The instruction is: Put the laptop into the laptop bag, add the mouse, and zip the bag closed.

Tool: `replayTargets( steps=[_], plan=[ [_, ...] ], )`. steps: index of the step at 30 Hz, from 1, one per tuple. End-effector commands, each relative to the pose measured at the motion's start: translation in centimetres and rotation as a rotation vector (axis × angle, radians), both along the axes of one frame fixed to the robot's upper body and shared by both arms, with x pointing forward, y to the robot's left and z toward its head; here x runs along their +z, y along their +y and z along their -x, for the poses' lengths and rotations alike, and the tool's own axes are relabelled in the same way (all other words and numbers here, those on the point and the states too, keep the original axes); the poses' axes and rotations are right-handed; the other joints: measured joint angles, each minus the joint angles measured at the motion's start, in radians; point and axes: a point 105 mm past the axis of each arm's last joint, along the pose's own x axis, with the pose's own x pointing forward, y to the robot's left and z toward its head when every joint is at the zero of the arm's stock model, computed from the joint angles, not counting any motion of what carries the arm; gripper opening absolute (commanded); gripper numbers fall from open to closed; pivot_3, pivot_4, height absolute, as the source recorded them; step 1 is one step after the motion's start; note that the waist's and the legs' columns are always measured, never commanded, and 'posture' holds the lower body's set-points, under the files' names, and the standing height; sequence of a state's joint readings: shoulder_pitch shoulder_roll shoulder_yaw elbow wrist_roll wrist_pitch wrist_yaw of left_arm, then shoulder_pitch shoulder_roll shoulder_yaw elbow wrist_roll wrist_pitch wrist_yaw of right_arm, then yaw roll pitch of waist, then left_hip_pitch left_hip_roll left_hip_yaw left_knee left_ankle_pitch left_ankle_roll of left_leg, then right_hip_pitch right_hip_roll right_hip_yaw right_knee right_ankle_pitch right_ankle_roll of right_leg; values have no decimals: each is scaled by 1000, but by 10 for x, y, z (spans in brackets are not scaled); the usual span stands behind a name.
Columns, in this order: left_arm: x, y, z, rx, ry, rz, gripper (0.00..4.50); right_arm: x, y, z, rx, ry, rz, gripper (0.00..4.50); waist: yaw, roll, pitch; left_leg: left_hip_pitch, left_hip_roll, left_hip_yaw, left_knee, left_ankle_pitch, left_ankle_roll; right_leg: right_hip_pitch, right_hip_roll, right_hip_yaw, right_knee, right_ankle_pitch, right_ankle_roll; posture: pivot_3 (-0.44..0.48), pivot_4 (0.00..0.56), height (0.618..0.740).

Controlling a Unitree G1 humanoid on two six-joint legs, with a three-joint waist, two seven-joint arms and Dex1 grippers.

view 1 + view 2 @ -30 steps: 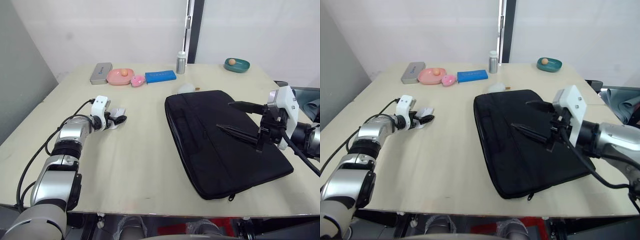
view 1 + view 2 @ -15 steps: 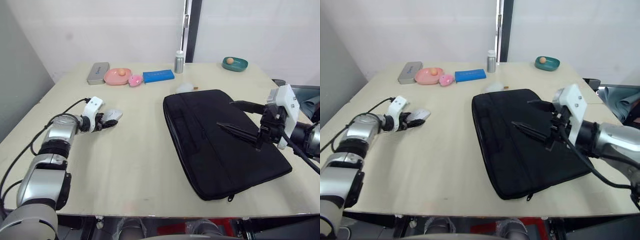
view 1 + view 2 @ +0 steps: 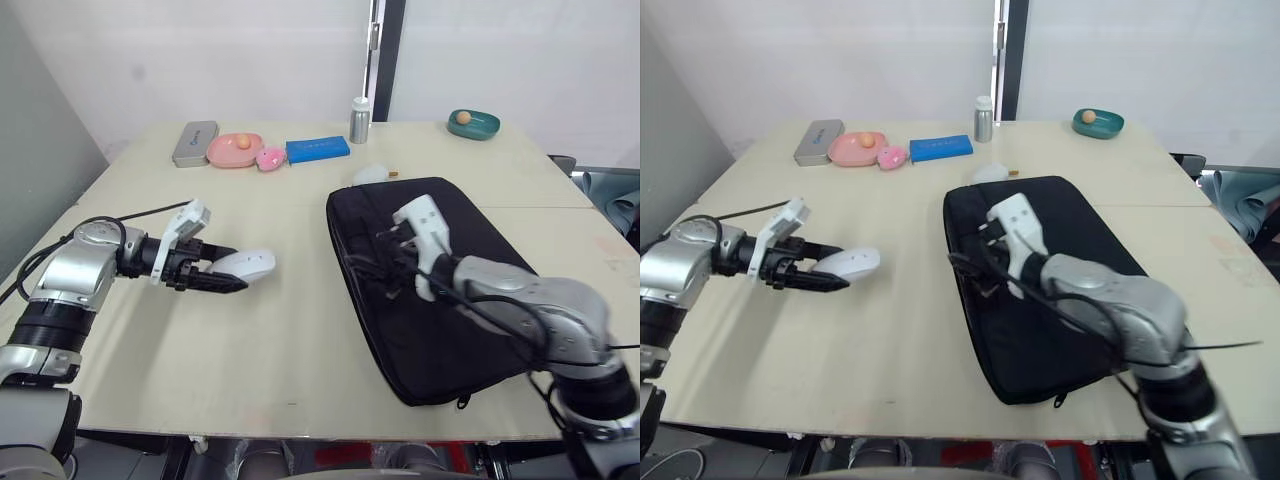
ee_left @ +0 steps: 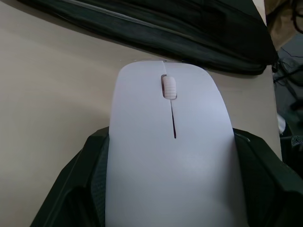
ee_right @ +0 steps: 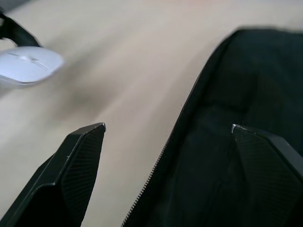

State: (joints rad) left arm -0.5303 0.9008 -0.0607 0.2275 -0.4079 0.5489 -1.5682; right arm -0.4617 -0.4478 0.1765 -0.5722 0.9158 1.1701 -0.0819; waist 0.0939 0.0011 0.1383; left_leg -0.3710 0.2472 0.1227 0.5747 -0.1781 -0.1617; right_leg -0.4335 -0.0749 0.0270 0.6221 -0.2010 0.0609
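On the left I am holding the mouse (image 3: pixel 246 263) in my left gripper (image 3: pixel 222 278), the black fingers clamping its sides; in the left wrist view they are flanking it with its scroll wheel and centre line facing up. The mouse is sitting low over the table (image 3: pixel 280 330), left of the laptop bag (image 3: pixel 470 320) and apart from it.

Along the far edge, going left to right, I am seeing a grey tin case (image 3: pixel 194 143), a pink dish (image 3: pixel 238 148) carrying a small orange ball, a pink toy (image 3: pixel 270 159), a blue box (image 3: pixel 319 150), a metal bottle (image 3: pixel 360 121) and a green dish (image 3: pixel 473 124) with another orange ball. A small white item is lying just beyond the bag's far edge.

The bag is lying flat on the right half of the table, its zipper edge facing left. My right gripper (image 5: pixel 165 127) is hovering over the bag's left edge, fingers spread wide and grasping nothing; one finger is standing over bare table, the other over black fabric.
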Motion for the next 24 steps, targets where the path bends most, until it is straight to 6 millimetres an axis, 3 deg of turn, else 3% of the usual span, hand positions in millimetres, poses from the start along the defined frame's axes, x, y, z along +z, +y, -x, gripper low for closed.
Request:
replayTargets(
  steps=[1,13,24],
  plan=[
    [7,2,8,-58,-25,-22,2869,-6,7,-8,-40,-13,61,4500,0,0,0,0,0,0,0,0,0,0,0,0,0,0,1,0,150,740],
    [12,4,15,-46,-40,-16,2869,-26,-2,-20,-83,-92,329,4500,1,0,0,2,0,0,1,1,-2,1,0,1,3,4,6,0,150,740],
    [17,5,14,-21,-44,-6,2869,-45,-18,-21,-51,-149,532,958,5,-1,-1,2,0,0,4,1,-2,1,0,1,6,3,6,0,150,740]
  ],
)
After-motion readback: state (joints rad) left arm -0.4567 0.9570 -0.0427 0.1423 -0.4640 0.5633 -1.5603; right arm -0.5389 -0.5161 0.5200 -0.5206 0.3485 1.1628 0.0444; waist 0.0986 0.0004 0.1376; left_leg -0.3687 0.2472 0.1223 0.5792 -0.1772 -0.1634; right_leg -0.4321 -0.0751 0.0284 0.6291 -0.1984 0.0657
